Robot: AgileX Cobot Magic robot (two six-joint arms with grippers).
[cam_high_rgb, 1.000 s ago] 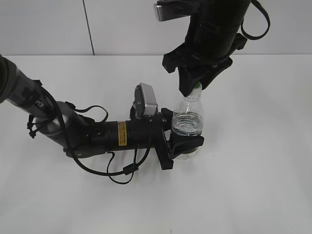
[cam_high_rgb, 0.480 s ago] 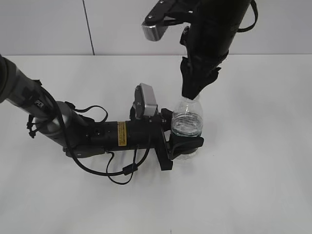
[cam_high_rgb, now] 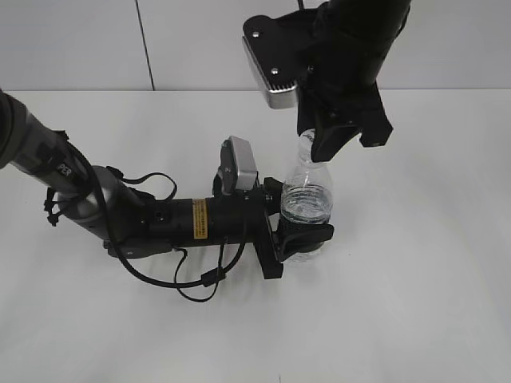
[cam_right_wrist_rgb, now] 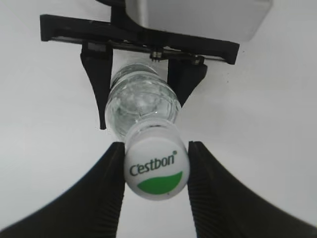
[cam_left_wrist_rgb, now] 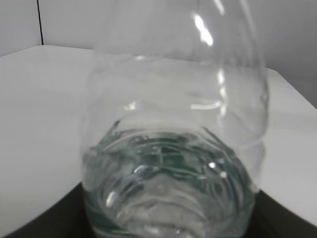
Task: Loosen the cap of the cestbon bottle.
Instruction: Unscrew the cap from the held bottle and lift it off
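Note:
The cestbon bottle (cam_high_rgb: 306, 203) stands upright on the white table, clear, ribbed and partly full of water. My left gripper (cam_high_rgb: 302, 236) reaches in from the left and is shut on its lower body; in the left wrist view the bottle (cam_left_wrist_rgb: 173, 148) fills the frame between the dark jaws. My right gripper (cam_high_rgb: 311, 142) comes down from above. In the right wrist view the white cap (cam_right_wrist_rgb: 156, 168), with the Cestbon lettering and a green patch, sits pinched between the two ribbed fingers (cam_right_wrist_rgb: 106, 193), which touch both its sides. In the exterior view the cap is partly hidden by the right gripper.
The left arm (cam_high_rgb: 120, 215) and its looping cables (cam_high_rgb: 200, 279) lie across the table (cam_high_rgb: 415, 303) to the left of the bottle. A pale wall (cam_high_rgb: 80, 40) stands behind the far edge. The right wrist camera housing (cam_high_rgb: 267, 60) hangs above the bottle.
The right wrist has turned about the bottle's neck while staying on the cap; its camera housing has swung round. The bottle and the left arm have stayed in place.

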